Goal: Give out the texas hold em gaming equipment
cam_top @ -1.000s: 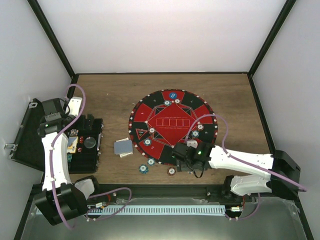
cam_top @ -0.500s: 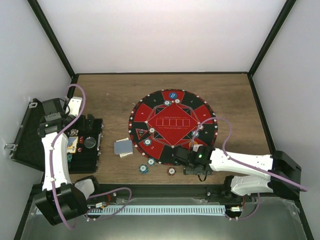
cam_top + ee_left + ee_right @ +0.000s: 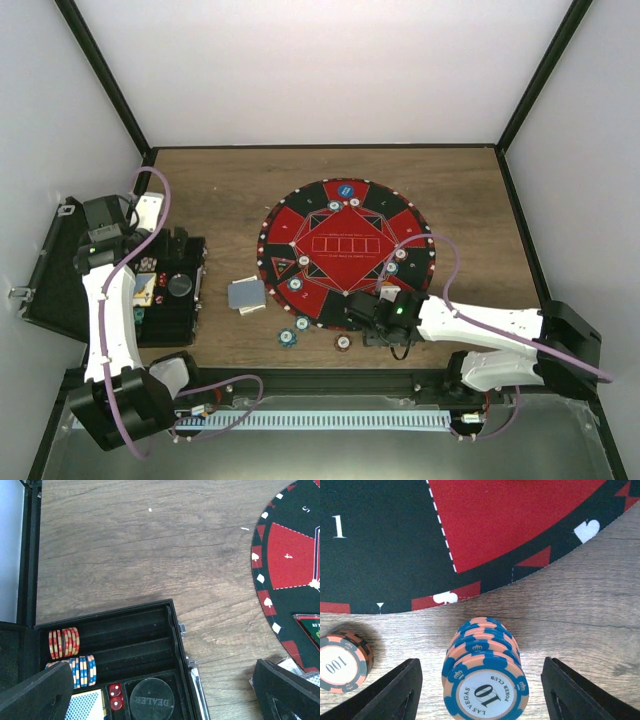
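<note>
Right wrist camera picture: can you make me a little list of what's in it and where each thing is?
stack: blue-and-orange striped poker chips, top one marked 10, standing on the brown wooden table
lone chip: orange-edged round chip marked 100, left of the stack, apart from it
mat: round red-and-black felt mat, beyond the chips, not touching the stack
right gripper: open, one black finger on each side of the stack, neither touching it

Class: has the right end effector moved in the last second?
Yes. The right end effector shifted slightly nearward, off the round mat's rim.
</note>
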Available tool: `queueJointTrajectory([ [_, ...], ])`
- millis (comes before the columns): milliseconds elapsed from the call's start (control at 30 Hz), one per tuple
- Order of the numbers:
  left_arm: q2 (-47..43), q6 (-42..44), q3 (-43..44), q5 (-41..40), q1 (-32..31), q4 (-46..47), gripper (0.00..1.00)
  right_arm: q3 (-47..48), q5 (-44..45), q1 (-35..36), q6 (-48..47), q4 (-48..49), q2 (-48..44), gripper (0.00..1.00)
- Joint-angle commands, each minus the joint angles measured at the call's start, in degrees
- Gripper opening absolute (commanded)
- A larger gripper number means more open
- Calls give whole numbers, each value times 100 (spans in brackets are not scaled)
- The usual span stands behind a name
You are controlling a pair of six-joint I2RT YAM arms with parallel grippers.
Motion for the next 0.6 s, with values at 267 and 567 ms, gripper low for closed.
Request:
queueJointTrajectory([
  [267,-17,75,155,66,36,-31,100,-167,-34,-50,-93,204,89,62],
  [567,-26,84,146,51,40,-22,100,-131,-3,-47,-119,177,100,49],
])
